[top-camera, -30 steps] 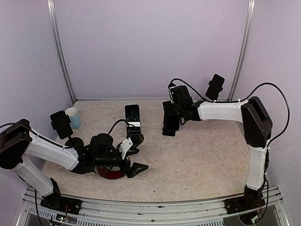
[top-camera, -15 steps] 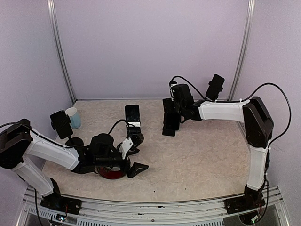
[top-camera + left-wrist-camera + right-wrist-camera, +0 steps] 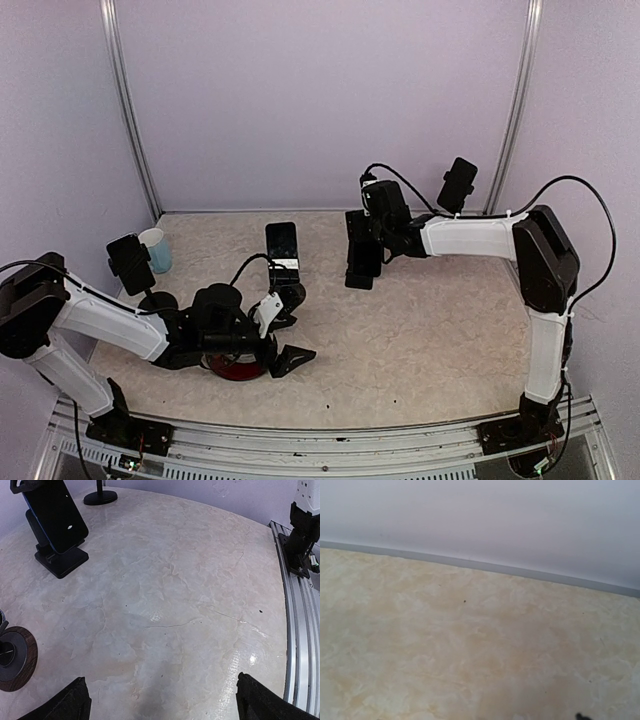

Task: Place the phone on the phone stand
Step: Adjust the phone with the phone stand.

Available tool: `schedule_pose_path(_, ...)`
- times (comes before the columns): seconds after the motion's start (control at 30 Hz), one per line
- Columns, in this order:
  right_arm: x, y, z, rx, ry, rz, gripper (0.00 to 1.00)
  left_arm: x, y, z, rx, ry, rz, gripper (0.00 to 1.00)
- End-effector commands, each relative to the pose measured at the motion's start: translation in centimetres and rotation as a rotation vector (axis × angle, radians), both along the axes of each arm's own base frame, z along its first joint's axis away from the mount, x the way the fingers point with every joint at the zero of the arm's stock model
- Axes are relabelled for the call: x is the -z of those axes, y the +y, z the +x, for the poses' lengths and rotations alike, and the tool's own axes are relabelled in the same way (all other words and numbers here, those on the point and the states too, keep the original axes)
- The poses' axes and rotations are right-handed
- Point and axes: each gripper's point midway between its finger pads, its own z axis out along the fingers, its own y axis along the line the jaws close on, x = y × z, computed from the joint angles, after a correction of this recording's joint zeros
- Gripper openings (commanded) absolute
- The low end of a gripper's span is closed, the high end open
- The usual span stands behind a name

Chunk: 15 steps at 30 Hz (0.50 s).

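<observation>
A black phone (image 3: 282,246) is upright at the black phone stand (image 3: 290,292) at the back centre; the left wrist view has the phone (image 3: 54,515) and the stand (image 3: 62,560) at its upper left. My left gripper (image 3: 283,335) hangs low above the table in front and to the left of the stand, open, with bare table between its fingers (image 3: 74,702). My right gripper (image 3: 362,278) hangs above the table at the phone, with its fingers closed on it. The right wrist view holds only table and wall, with the phone between the jaws out of view.
A light blue cup (image 3: 156,250) stands at the far left. A dark red round disc (image 3: 232,366) lies under my left arm. Two black devices on poles stand at the left (image 3: 130,263) and back right (image 3: 460,183). A metal rail (image 3: 300,605) marks the table's near edge.
My right gripper has shifted very slightly up and back with the phone. The stand and my left arm have not moved.
</observation>
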Motion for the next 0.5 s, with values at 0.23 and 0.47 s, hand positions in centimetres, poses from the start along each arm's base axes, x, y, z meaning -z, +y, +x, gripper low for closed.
schedule_pose_path(0.23, 1.1, -0.33, -0.01, 0.013, 0.012, 0.025, 0.8, -1.02, -0.64, 0.19, 0.005, -0.023, -0.015, 0.99)
schedule_pose_path(0.47, 1.41, -0.53, -0.23, 0.018, 0.016, 0.029, 0.79, -1.03, -0.64, 0.2, 0.005, -0.023, -0.015, 0.99)
